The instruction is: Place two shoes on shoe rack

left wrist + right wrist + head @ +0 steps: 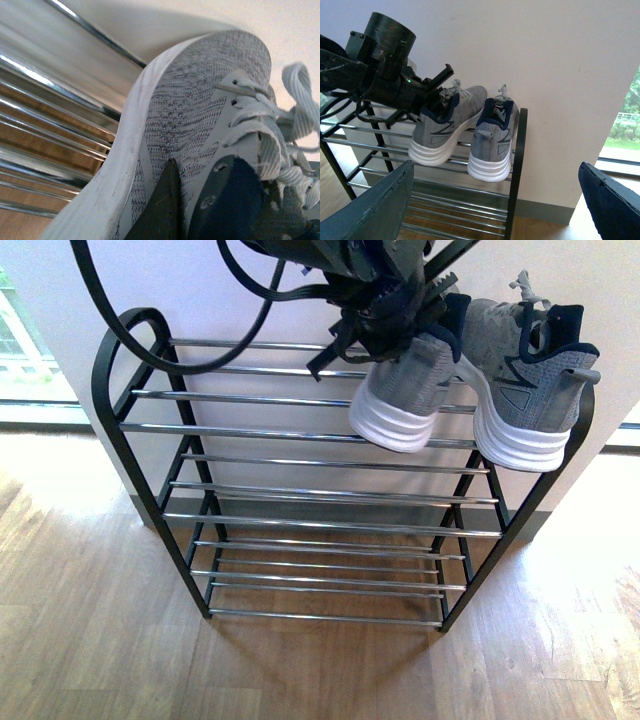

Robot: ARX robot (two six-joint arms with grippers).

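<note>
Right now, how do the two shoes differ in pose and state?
The left gripper holds the inner shoe; the end shoe sits free. The inner shoe is turned toward the end shoe, which points at the wall. Both are grey with white soles.

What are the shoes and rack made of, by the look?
The shoes: grey knit fabric uppers, weave visible close up; white soles look like matte foam or rubber. The rack: shiny rods, probably chromed steel, with mirror glints; frame matte black, likely painted metal.
</note>
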